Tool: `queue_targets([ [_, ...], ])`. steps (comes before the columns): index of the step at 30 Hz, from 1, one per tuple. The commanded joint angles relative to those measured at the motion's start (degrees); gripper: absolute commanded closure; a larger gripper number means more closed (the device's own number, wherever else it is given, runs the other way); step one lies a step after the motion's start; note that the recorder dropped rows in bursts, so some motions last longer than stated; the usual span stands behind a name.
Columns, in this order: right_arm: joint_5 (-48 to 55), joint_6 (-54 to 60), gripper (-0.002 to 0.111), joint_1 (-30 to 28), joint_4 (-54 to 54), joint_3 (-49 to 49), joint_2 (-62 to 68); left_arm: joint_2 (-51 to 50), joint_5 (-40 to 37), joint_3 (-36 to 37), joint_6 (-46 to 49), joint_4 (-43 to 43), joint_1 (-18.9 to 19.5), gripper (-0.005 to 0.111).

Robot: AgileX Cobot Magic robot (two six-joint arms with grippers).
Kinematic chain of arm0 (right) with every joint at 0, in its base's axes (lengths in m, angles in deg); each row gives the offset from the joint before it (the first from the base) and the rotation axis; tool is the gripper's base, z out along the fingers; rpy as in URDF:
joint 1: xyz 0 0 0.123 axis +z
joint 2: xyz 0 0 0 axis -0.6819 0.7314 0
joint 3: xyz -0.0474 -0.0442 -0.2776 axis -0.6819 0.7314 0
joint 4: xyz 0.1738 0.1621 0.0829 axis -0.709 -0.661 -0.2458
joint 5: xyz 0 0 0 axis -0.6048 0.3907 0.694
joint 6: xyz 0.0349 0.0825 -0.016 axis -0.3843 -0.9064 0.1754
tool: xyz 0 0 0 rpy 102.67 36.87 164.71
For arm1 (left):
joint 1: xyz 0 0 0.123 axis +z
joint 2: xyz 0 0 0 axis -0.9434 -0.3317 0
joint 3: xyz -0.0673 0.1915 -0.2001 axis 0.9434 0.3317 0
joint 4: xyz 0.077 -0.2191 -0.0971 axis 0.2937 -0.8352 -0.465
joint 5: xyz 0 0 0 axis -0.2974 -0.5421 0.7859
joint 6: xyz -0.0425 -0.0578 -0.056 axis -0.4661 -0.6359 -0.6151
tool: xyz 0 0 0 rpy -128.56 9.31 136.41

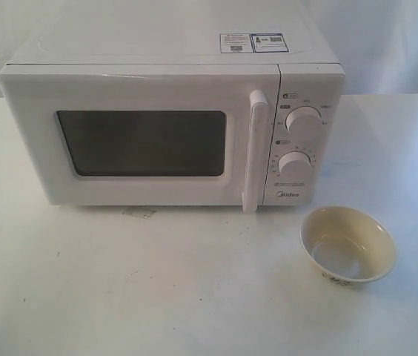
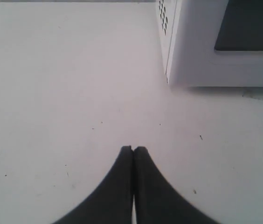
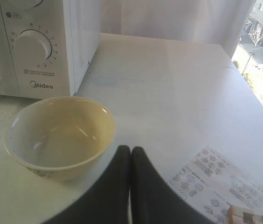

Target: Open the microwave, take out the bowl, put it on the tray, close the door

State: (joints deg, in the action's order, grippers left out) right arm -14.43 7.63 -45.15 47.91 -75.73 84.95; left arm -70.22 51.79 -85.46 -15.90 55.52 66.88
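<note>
Bowl (image 1: 347, 245) sits before shut microwave (image 1: 172, 126).

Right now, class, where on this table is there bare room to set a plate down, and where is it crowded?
Free: the table in front of the door, left of the bowl; the stretch left of the microwave. Crowded: the front right, between bowl and printed sheet.

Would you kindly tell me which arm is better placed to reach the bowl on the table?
Right, probably. The bowl sits close to the shut right gripper. The left gripper, also shut, is by the opposite corner of the microwave, with no bowl in view.
</note>
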Motion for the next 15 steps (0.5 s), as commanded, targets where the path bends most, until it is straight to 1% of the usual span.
queue_targets([
  [1,-0.4,0.0,0.108,-0.3,-0.1,0.3,-0.3,9.4,-10.8,0.4,2.4,-0.2,0.3,0.107],
  [4,-0.4,0.0,0.108,-0.3,-0.1,0.3,-0.3,11.7,-15.8,0.4,3.6,-0.2,0.3,0.107],
  [6,-0.4,0.0,0.108,-0.3,-0.1,0.3,-0.3,12.9,-17.7,0.4,4.0,-0.2,0.3,0.107],
  [12,-0.4,0.0,0.108,-0.3,0.0,0.3,-0.3,17.4,-17.6,0.4,4.0,-0.2,0.3,0.107],
  [15,-0.4,0.0,0.108,-0.3,0.0,0.3,-0.3,17.8,-17.1,0.4,4.0,-0.2,0.3,0.107],
])
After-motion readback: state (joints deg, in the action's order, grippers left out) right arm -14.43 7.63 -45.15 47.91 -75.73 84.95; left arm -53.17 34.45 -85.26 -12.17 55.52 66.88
